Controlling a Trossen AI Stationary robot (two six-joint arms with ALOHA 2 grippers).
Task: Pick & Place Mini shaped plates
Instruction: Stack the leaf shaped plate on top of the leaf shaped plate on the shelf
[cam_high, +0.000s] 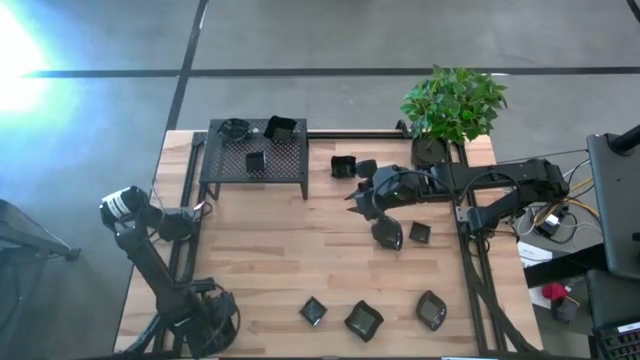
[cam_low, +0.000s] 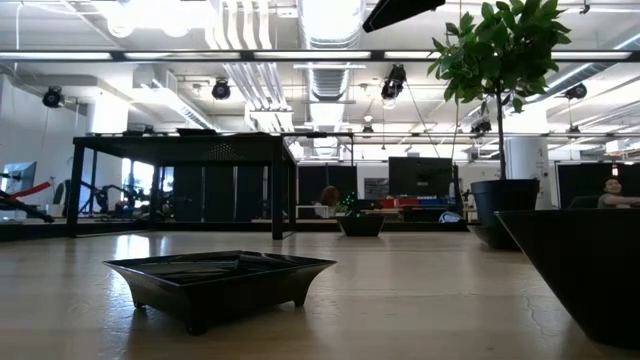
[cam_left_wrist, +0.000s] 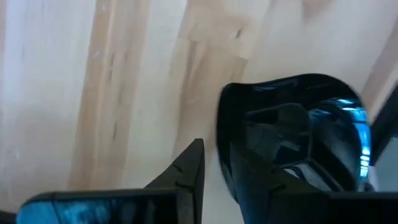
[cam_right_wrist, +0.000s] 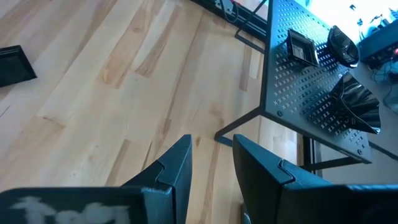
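A rounded glossy black mini plate (cam_left_wrist: 292, 118) lies on the wood right below my left gripper (cam_left_wrist: 216, 149). That gripper points down and is open, with one finger over the plate's hollow and the other outside its rim. In the high view my left gripper (cam_high: 215, 316) is at the table's left edge, and the arm hides that plate. My right gripper (cam_high: 350, 203) hangs open and holds nothing over the table's middle, pointing toward the black perforated stand (cam_high: 255, 160). Three plates sit on the stand (cam_right_wrist: 301, 46). Several more plates lie on the table (cam_high: 363, 320).
A potted plant (cam_high: 450, 105) stands at the far right corner. Plates lie below my right arm (cam_high: 388, 235), near the stand's right side (cam_high: 343, 166) and along the near edge (cam_high: 431, 310). Bare wood (cam_high: 260, 250) stretches between the stand and the near plates.
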